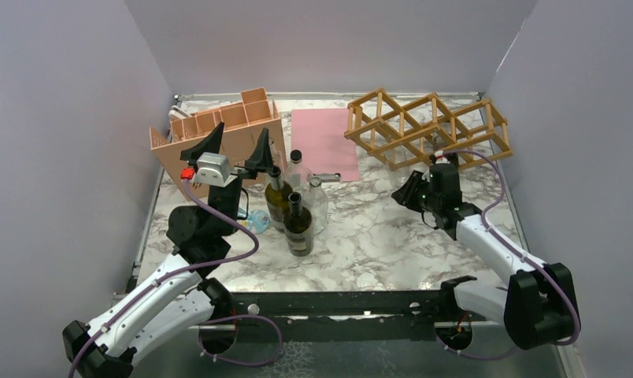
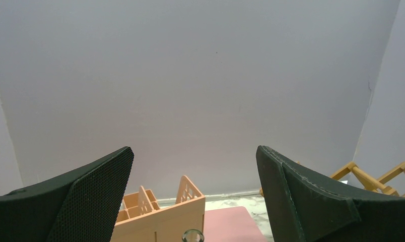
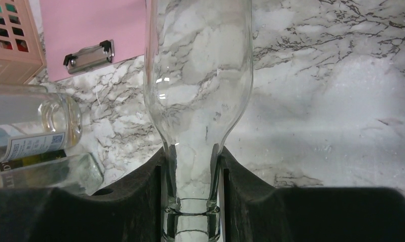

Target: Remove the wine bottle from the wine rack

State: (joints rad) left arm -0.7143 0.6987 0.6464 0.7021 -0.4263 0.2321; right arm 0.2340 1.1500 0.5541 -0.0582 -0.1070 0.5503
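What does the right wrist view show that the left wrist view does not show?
Only right wrist: a clear bottle, its neck clamped between the right jaws. Only left wrist: the rack, the wall, the left jaws wide open. Both: the pink box, the pink clipboard, the marble table.
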